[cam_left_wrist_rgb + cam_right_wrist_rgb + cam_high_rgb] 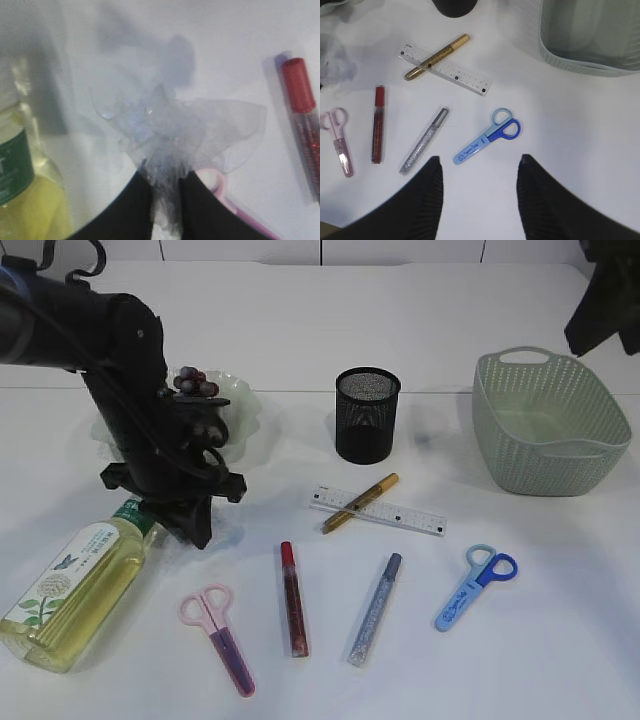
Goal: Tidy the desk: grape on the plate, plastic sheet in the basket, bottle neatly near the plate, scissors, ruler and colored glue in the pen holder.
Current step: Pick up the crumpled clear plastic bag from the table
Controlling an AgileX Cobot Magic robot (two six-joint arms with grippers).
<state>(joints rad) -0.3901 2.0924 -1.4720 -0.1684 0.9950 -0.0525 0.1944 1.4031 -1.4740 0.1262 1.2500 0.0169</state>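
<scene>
**A:** Plastic sheet (175, 127) is what the left gripper (166, 192) has hold of. In the left wrist view the two black fingers (137, 210) are squeezed on a crumpled bunch of clear film, and the rest fans out above them over the white table (420, 680). It's right next to the bottle (75, 585), which lies on its side at the front left with its green-labelled neck toward the arm.

**B:** ok and the right gripper (477, 170)?

**A:** Fingers spread wide, pinching nothing, up over the blue scissors (487, 136). Everything else is lying loose: pink scissors (220, 635), red glue (293, 598) and silver glue (375, 608) in a row along the front, and the gold glue (360, 502) lying across the clear ruler (378, 510) nearer the middle.

**B:** grapes?

**A:** Grapes (195, 382) are on the pale green plate (245, 405) at the back left, partly hidden behind the left arm. The black mesh pen holder (367, 415) is upright behind the ruler. The green basket (550, 420) is at the back right, and I can't make out anything inside it from here.
</scene>
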